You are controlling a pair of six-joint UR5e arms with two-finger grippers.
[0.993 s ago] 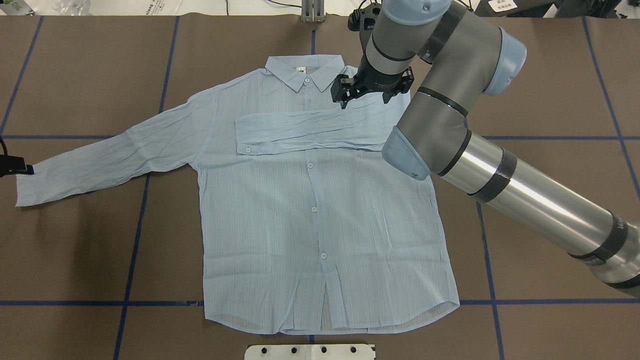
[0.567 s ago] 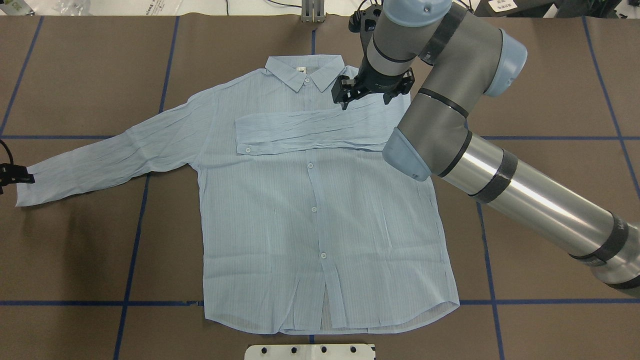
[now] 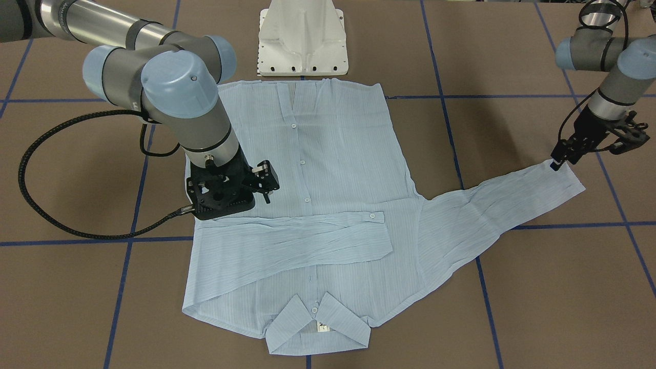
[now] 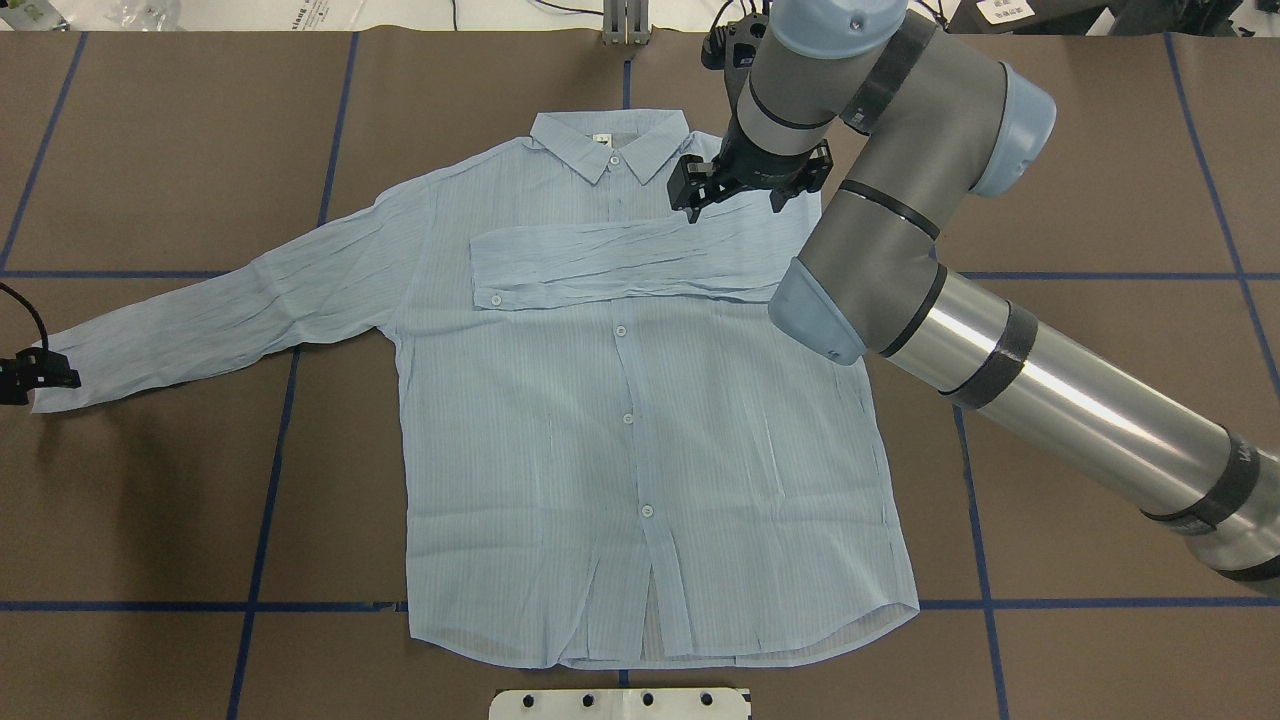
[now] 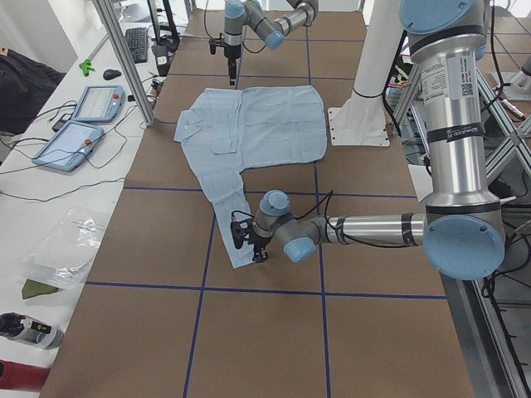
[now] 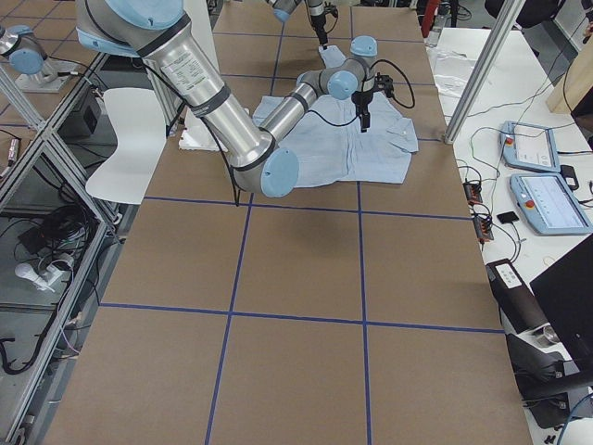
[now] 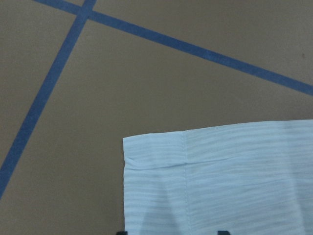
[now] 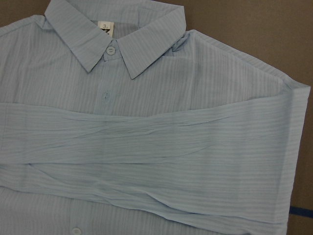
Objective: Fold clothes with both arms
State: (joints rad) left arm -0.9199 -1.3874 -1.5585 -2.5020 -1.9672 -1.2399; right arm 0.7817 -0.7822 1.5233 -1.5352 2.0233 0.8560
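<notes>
Light-blue striped shirt (image 4: 640,420) lay flat, buttoned front up, on the brown table (image 4: 150,150). One sleeve (image 4: 620,262) was folded across the chest. Right gripper (image 4: 742,188) hovered over the shoulder beside the collar (image 4: 610,140), its fingers spread wide and holding nothing. Left gripper (image 3: 564,158) sat at the outstretched sleeve's cuff (image 7: 195,166), fingertips (image 7: 123,232) apart over the cuff's end, not closed on it.

The left tool (image 5: 249,240) is hanging at the near sleeve end of the shirt (image 5: 257,124) lying on the table (image 5: 265,332).
</notes>
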